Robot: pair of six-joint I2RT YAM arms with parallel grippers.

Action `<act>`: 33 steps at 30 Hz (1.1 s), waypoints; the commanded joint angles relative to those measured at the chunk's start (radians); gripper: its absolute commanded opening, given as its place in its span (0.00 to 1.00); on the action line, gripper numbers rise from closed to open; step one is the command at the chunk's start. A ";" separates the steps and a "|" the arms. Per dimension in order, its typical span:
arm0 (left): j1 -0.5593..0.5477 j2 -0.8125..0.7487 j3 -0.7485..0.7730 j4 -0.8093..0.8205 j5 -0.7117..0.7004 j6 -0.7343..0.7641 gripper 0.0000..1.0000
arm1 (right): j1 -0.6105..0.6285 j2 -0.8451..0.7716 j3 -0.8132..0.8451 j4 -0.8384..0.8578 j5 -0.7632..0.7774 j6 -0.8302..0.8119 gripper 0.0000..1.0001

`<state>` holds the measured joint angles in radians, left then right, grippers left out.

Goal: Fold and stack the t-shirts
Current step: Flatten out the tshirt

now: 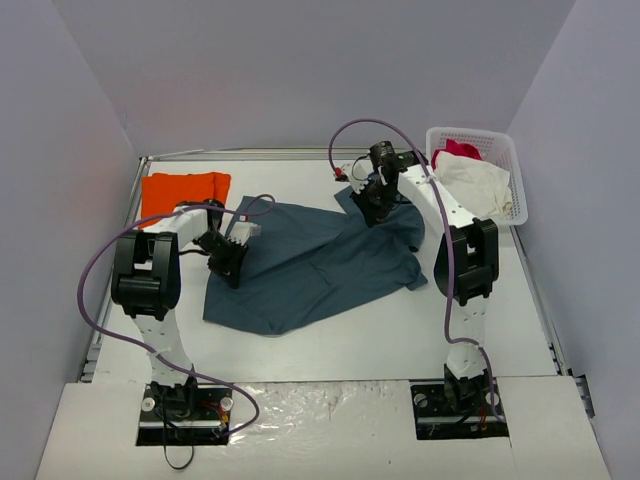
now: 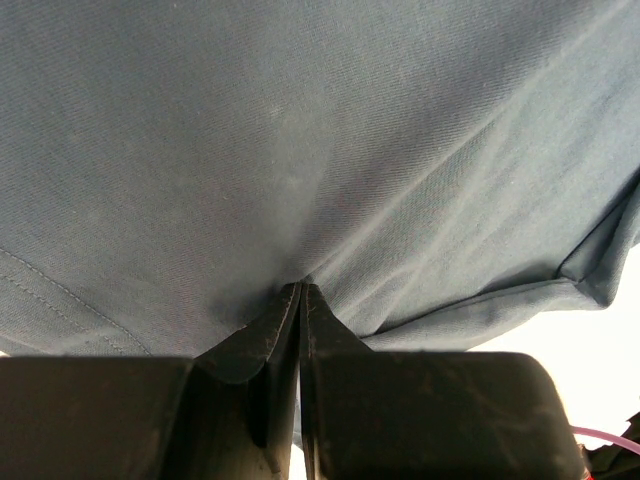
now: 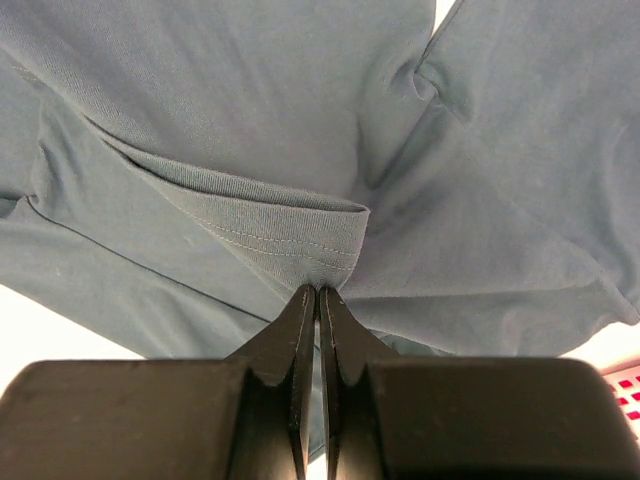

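1. The slate-blue t-shirt (image 1: 320,260) covers the middle of the table (image 1: 400,340). The left gripper (image 2: 300,290) pinches its 9 o'clock edge and the right gripper (image 3: 318,292) its 1 o'clock corner.
2. From table centre, 4 to 7 o'clock lies bare, up to the arm bases.
3. At 10 o'clock the folded orange t-shirt (image 1: 185,190) fills the corner.
4. At 2 o'clock the basket (image 1: 505,150), heaped with a white garment (image 1: 475,185) and a red-pink garment (image 1: 455,150), blocks the corner.
5. The 12 o'clock strip is bare.

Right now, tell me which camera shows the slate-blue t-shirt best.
The top external view: it alone shows the whole slate-blue t-shirt, spread and rumpled on the table. The left wrist view shows cloth puckering into the shut left fingers; the right wrist view shows a stitched hem fold at the shut right fingers.
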<state>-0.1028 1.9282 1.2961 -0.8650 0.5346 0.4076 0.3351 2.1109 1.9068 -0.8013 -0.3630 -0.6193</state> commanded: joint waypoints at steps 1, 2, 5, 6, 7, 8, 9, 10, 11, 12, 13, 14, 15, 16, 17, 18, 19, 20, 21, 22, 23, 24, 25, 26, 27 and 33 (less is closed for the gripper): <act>0.000 0.017 -0.023 -0.026 -0.019 0.026 0.02 | -0.005 -0.078 0.001 -0.044 0.026 0.013 0.00; 0.002 0.017 -0.023 -0.028 -0.021 0.027 0.02 | -0.005 -0.077 0.001 -0.044 0.022 0.015 0.00; 0.002 0.014 -0.023 -0.029 -0.016 0.028 0.02 | -0.005 -0.077 0.001 -0.044 0.013 0.021 0.00; 0.002 0.015 -0.023 -0.031 -0.013 0.028 0.02 | -0.005 -0.074 0.005 -0.044 0.012 0.023 0.00; 0.002 0.015 -0.024 -0.031 -0.013 0.028 0.02 | -0.005 -0.072 0.005 -0.044 0.009 0.029 0.01; 0.002 0.015 -0.023 -0.032 -0.013 0.028 0.02 | -0.005 -0.072 0.003 -0.044 0.004 0.029 0.02; 0.002 0.015 -0.023 -0.032 -0.012 0.030 0.02 | -0.005 -0.074 0.000 -0.042 -0.002 0.029 0.03; 0.002 0.015 -0.023 -0.035 -0.010 0.030 0.02 | -0.005 -0.074 -0.002 -0.042 -0.007 0.030 0.02; 0.002 0.015 -0.021 -0.034 -0.010 0.030 0.02 | -0.005 -0.075 -0.003 -0.042 -0.011 0.030 0.00; 0.002 0.017 -0.021 -0.037 -0.008 0.030 0.02 | -0.005 -0.075 -0.006 -0.041 -0.014 0.030 0.00; 0.000 0.017 -0.021 -0.035 -0.008 0.030 0.02 | -0.005 -0.074 -0.006 -0.042 -0.016 0.030 0.00; 0.002 0.015 -0.021 -0.037 -0.007 0.031 0.02 | -0.005 -0.072 -0.008 -0.041 -0.014 0.032 0.05; 0.002 0.015 -0.021 -0.039 -0.004 0.031 0.02 | -0.005 -0.069 -0.005 -0.042 -0.013 0.033 0.14; 0.000 0.018 -0.021 -0.040 -0.004 0.033 0.02 | -0.007 -0.068 -0.008 -0.042 -0.014 0.033 0.09; 0.002 0.018 -0.020 -0.039 -0.002 0.033 0.02 | -0.005 -0.069 -0.011 -0.042 -0.017 0.032 0.00; 0.000 0.017 -0.020 -0.042 -0.004 0.033 0.02 | -0.005 -0.071 -0.012 -0.039 -0.019 0.033 0.00; 0.002 0.017 -0.020 -0.042 -0.002 0.033 0.02 | -0.007 -0.071 -0.014 -0.041 -0.027 0.033 0.00; 0.000 0.018 -0.020 -0.042 -0.002 0.033 0.02 | -0.007 -0.069 -0.015 -0.039 -0.027 0.036 0.00; 0.000 0.018 -0.018 -0.042 0.001 0.033 0.02 | -0.007 -0.069 -0.015 -0.041 -0.024 0.038 0.07; 0.002 0.020 -0.018 -0.043 0.002 0.034 0.02 | -0.007 -0.068 -0.015 -0.041 -0.022 0.038 0.00; 0.000 0.022 -0.018 -0.045 0.004 0.036 0.02 | -0.007 -0.069 -0.023 -0.039 -0.024 0.036 0.00; 0.002 0.022 -0.018 -0.046 0.002 0.036 0.03 | -0.007 -0.072 -0.026 -0.038 -0.028 0.032 0.00; 0.002 0.025 -0.018 -0.046 0.004 0.037 0.02 | -0.007 -0.071 -0.028 -0.038 -0.031 0.032 0.01; 0.002 0.025 -0.018 -0.045 0.004 0.036 0.02 | -0.007 -0.062 -0.029 -0.036 -0.030 0.030 0.12; 0.002 0.026 -0.018 -0.048 0.005 0.039 0.02 | -0.007 -0.055 -0.029 -0.038 -0.027 0.029 0.30; 0.002 0.029 -0.018 -0.052 0.016 0.043 0.02 | -0.008 0.050 0.079 -0.035 -0.010 0.044 0.40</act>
<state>-0.1028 1.9339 1.2949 -0.8864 0.5568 0.4187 0.3336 2.1178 1.9045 -0.8108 -0.3737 -0.5838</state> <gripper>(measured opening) 0.027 0.398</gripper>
